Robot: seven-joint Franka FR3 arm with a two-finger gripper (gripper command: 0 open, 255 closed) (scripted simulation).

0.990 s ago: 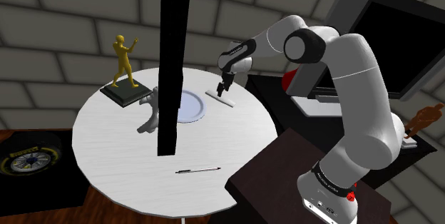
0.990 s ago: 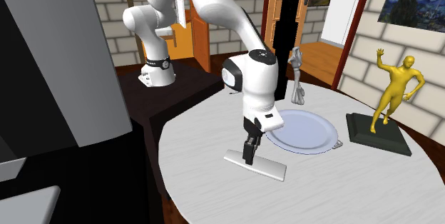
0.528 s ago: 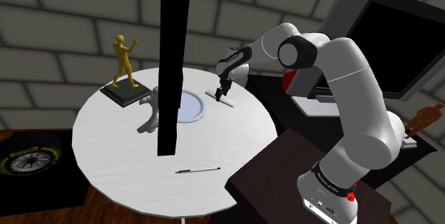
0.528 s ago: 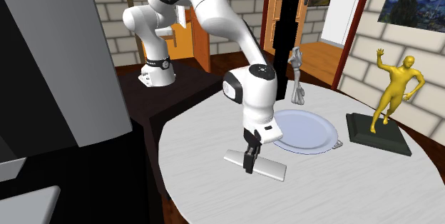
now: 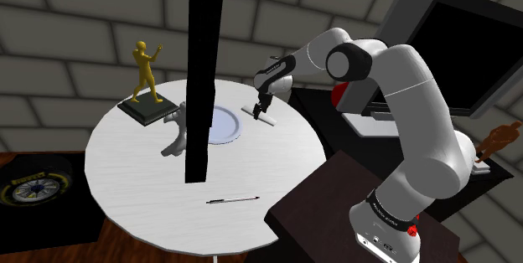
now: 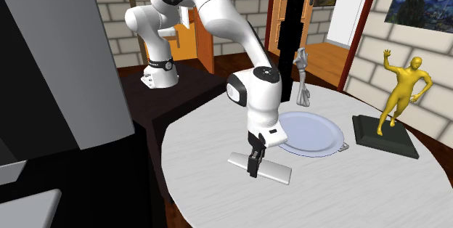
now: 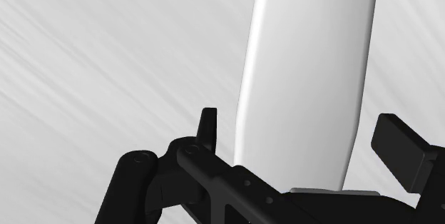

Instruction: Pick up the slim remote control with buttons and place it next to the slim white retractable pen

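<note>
Your jaws stand wide, set astride the plain white remote control (image 7: pixel 307 80), one on either side and neither touching it. The remote lies flat on the round white counter (image 5: pixel 142 186), just beside the plate (image 6: pixel 308 133), on the side toward the stand. The slim pen (image 5: pixel 232 199) lies well apart from it, near the counter's edge at the shoulder view's bottom.

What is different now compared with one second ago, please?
The arm lowered the pincer down to the white remote; its open fingers now stand on either side of it, not yet clasping. In the last half second it barely moved. The remote, plate, pen and gold figure stayed put.
</note>
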